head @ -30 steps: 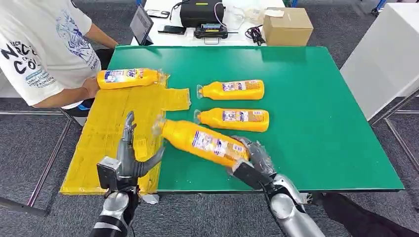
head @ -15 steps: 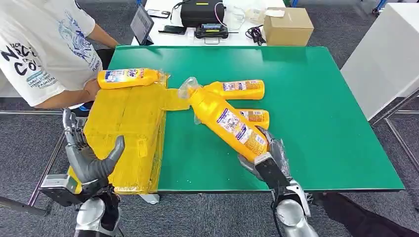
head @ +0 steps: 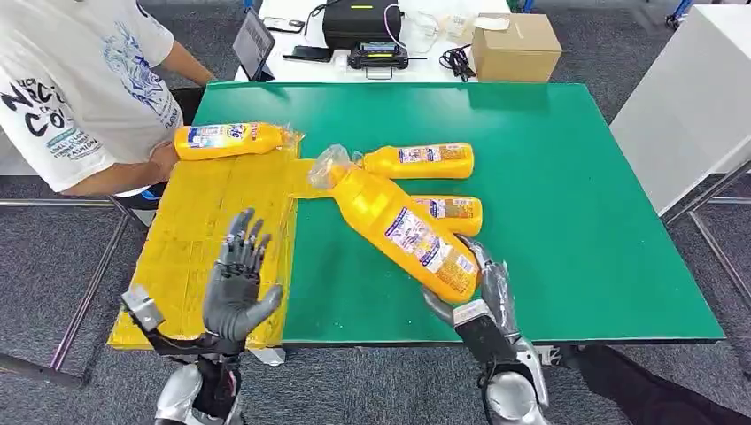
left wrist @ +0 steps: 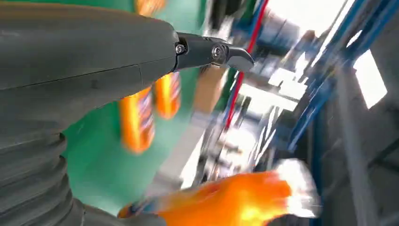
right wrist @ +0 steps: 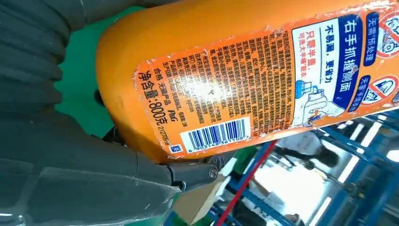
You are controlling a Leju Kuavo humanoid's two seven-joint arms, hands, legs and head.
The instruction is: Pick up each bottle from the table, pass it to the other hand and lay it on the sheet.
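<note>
We see an orange bottle (head: 403,227) gripped at its base by the robot's right hand (head: 474,292), fingers clamped around it, raised and tilted over the near middle of the green table (head: 576,204), its wrapped cap pointing far-left. In the right wrist view the bottle's (right wrist: 244,70) barcode label faces the camera. Two more bottles lie on the green surface behind it: one farther (head: 418,161), one nearer (head: 452,212) and partly hidden. A fourth bottle (head: 228,139) lies at the far edge of the yellow sheet (head: 190,230) on the left. The left hand (head: 237,285) hangs open, fingers apart, over the sheet's near end. A person (head: 75,88) stands far left. Beyond the table we see a cardboard box (head: 514,44) and black equipment (head: 359,22) on a white desk; grey carpet covers the floor.
</note>
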